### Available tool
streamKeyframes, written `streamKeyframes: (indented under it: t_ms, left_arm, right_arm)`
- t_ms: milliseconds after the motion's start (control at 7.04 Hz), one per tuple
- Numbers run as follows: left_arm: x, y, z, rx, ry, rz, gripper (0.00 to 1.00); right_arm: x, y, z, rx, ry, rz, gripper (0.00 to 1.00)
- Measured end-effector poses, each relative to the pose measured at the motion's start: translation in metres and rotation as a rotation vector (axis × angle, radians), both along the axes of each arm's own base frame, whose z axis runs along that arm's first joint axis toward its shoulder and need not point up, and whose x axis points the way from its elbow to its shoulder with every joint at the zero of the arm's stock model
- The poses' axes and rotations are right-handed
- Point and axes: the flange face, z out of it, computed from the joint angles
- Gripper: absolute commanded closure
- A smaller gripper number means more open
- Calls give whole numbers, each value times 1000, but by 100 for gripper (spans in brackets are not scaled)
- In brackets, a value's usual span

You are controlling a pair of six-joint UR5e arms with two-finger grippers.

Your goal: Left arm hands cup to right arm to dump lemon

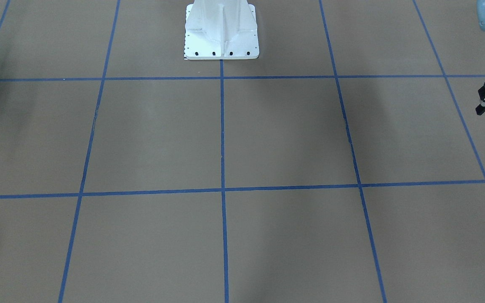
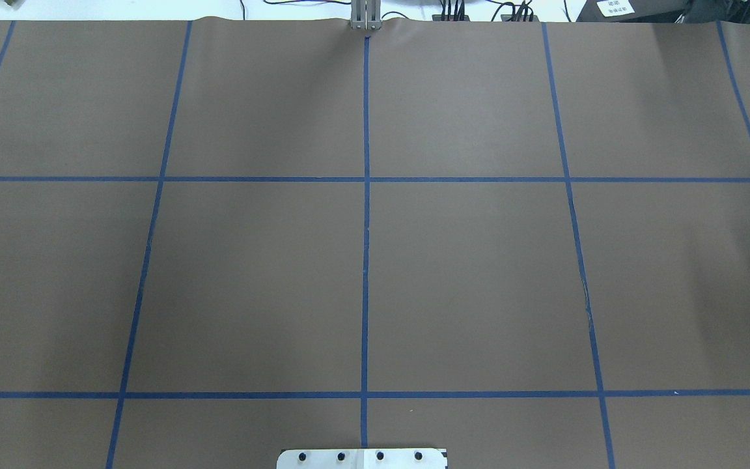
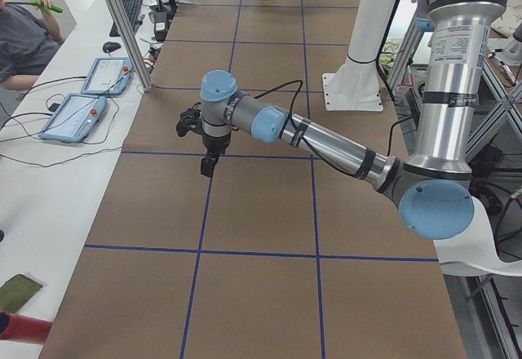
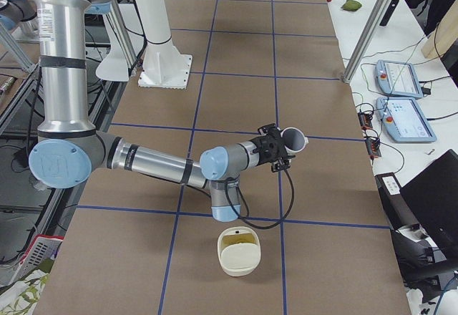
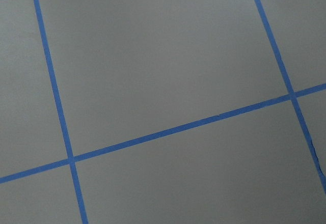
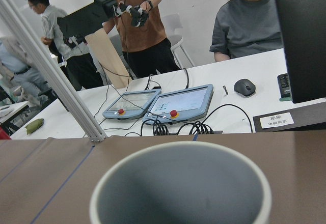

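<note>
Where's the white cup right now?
In the exterior right view the cup is at the right gripper, held roughly upright, mouth up, with the cream bowl nearer the camera.

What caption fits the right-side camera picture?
White cup held roughly upright at the right arm's tool, cream bowl on the table nearby.

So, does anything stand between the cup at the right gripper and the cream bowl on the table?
Nothing visible does. The cup is apart from the bowl; only bare table and the right arm's own wrist lie between.

matt paper table cover (image 2: 251,280), smooth matt cup (image 6: 183,188).
</note>
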Motion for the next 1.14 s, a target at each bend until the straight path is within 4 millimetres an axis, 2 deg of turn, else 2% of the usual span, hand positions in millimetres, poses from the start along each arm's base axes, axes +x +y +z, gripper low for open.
streamKeyframes:
  t_ms: [284, 426, 568, 710, 852, 1136]
  left_arm:
    - [3, -5, -13, -19, 20, -42, 0]
    - [9, -11, -26, -28, 37, -68, 0]
    - [20, -19, -44, -41, 58, -93, 0]
    - [34, -25, -63, -59, 82, -115, 0]
    - [50, -31, -83, -80, 109, -138, 0]
    - [82, -38, -123, -114, 160, -167, 0]
  right_arm:
    - [-59, -34, -22, 120, 143, -11, 100]
    - [-106, -43, -36, 186, 187, 1, 99]
    - [-163, -50, -54, 248, 221, 14, 99]
    - [-215, -56, -76, 298, 269, 22, 99]
    - [-255, -66, -102, 329, 312, 16, 99]
    - [-320, -92, -171, 352, 339, 1, 99]
